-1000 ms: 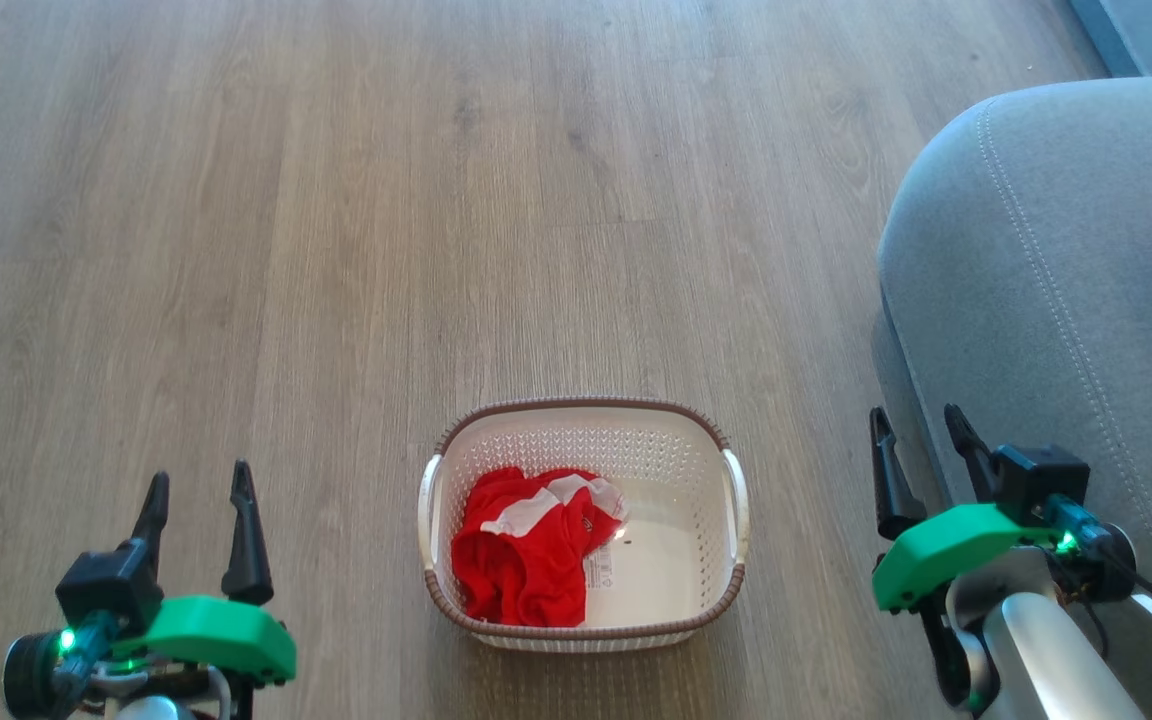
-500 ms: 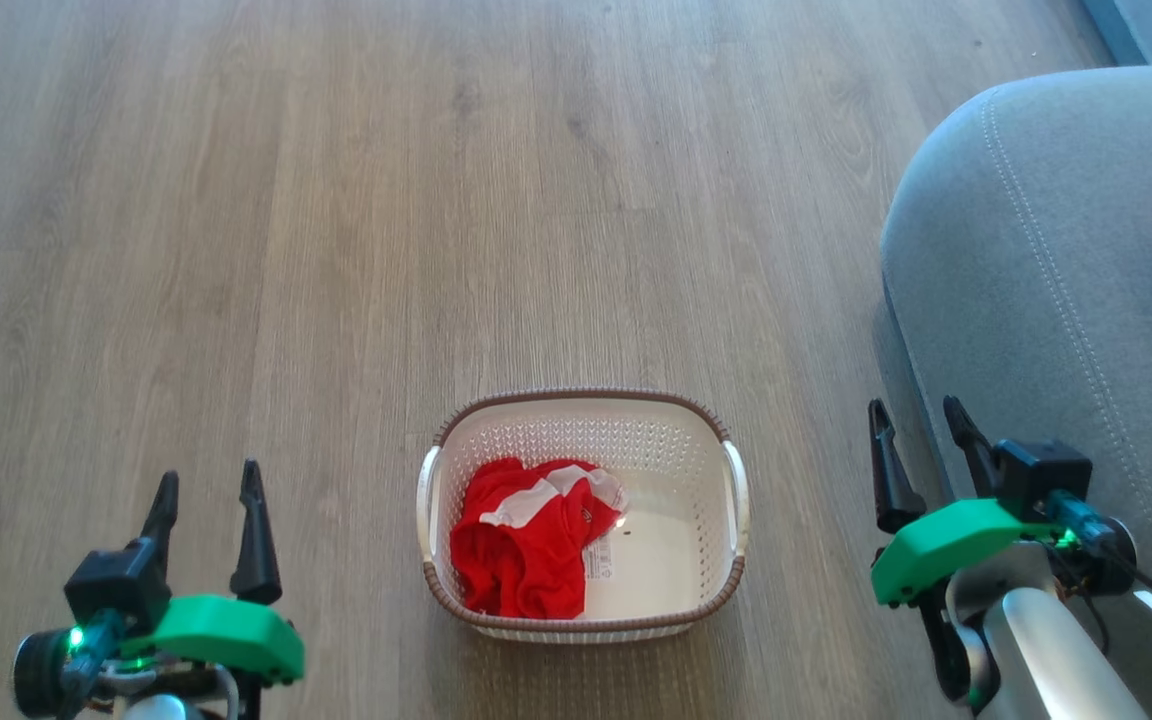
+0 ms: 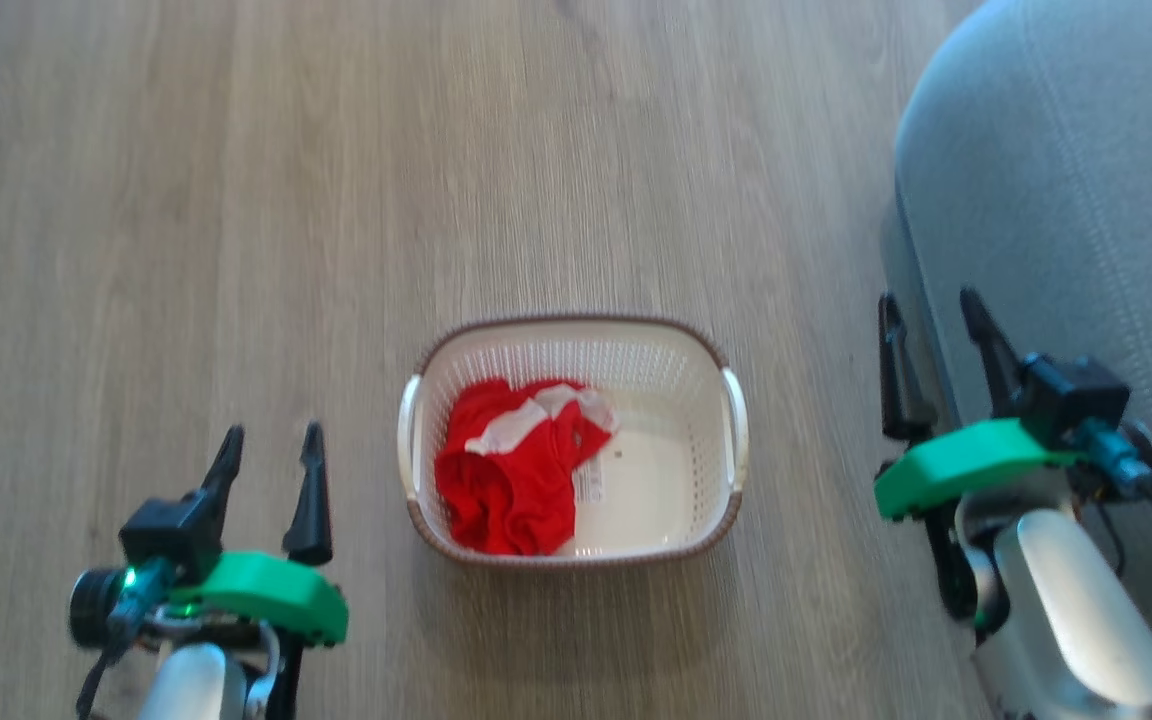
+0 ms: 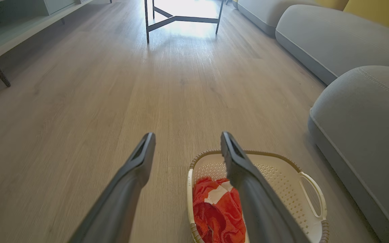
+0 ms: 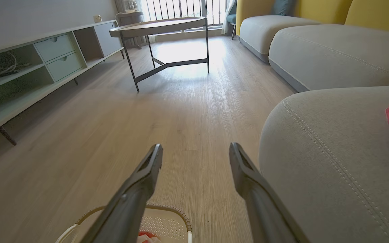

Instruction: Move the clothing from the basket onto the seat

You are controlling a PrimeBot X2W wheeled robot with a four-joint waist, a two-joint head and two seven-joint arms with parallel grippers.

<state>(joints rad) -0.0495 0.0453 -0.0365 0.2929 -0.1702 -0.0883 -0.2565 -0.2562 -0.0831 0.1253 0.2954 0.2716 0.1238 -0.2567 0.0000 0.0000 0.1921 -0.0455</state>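
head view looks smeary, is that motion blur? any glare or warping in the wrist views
Head view: yes, motion blur; floor grain streaks vertically and seat stitching is soft. Left wrist view: washed-out glare on the floor under the table. Right wrist view: sharp, with window backlight, a bright floor patch below the table, and wide-angle stretch at the edges.

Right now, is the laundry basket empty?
No. A crumpled red garment with white stripes lies in the left half of the laundry basket.
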